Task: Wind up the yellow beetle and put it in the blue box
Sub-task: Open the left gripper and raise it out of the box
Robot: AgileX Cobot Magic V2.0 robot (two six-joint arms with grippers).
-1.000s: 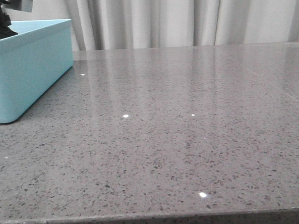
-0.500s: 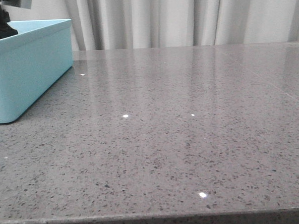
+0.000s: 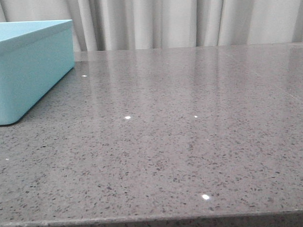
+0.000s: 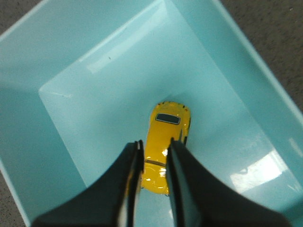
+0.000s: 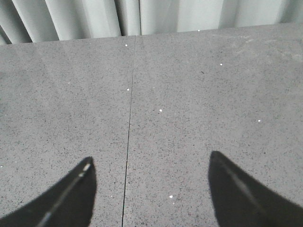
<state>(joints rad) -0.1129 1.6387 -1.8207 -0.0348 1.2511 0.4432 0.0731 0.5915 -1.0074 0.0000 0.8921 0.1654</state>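
Observation:
The yellow beetle [image 4: 166, 137] lies on the floor of the blue box [image 4: 94, 52], seen from above in the left wrist view. My left gripper [image 4: 155, 144] hovers above the car with its fingers a narrow gap apart; the car shows through the gap and the fingers hold nothing. The blue box stands at the far left of the table in the front view [image 3: 24, 69]; its inside is hidden there. My right gripper [image 5: 150, 161] is wide open and empty over bare grey table. Neither arm shows in the front view.
The grey speckled table [image 3: 182, 132] reaches to a white curtain [image 3: 187, 16] at the back. A thin seam [image 5: 129, 142] runs across the tabletop under the right gripper.
The dark left arm that stood above the blue box at the front view's top left has moved up and out of that view. Nothing else has moved.

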